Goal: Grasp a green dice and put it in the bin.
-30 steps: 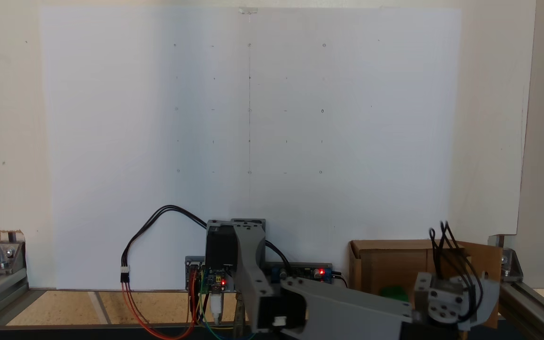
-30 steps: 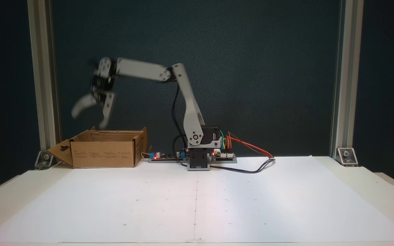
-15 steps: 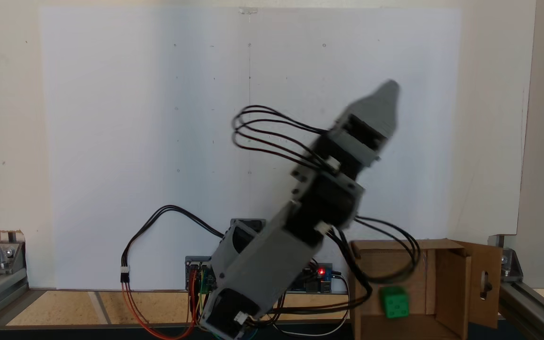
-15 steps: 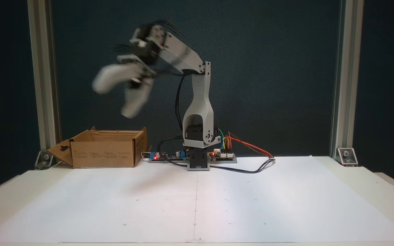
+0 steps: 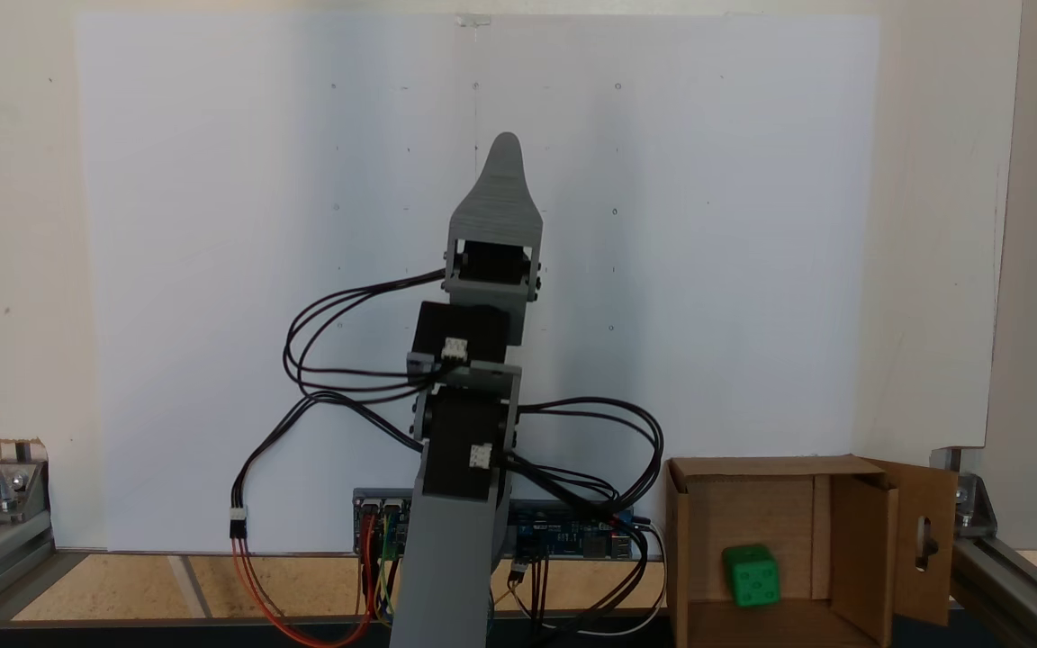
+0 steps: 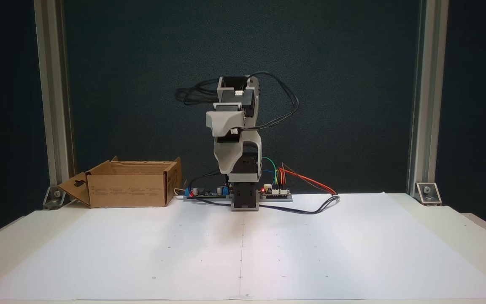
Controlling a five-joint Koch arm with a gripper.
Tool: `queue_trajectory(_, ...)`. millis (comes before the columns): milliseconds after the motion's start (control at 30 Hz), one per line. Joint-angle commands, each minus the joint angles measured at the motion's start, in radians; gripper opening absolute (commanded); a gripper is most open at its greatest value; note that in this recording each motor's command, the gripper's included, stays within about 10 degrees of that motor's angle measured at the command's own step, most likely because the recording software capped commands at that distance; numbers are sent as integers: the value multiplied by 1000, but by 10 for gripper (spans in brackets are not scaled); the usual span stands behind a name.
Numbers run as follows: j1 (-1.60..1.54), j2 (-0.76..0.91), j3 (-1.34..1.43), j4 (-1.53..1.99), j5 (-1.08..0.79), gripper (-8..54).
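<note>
The green dice (image 5: 752, 574) lies on the floor of the bin (image 5: 685, 540), apart from its walls. Beside the bin sit circuit boards (image 6: 204, 193) and the arm's base. The jaws (image 5: 505, 153) hang above the white paper (image 6: 243, 249) on the desk; I cannot tell their gap.

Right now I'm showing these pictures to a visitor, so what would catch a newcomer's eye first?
Probably the small bright green plastic dice, lying inside the brown corrugated cardboard box at lower right of a fixed view. Next, the grey arm with its gripper stretched over the white paper sheet, black cables looping beside it.
</note>
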Motion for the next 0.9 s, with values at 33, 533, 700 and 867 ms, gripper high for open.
queue_trajectory(33, 15, 110, 69, -210, 34, 446)
queue_trajectory(533, 3, 258, 469, -843, 29, 449)
queue_trajectory(700, 0, 258, 546, -1046, 29, 446)
queue_trajectory(867, 0, 258, 670, -1250, 28, 445)
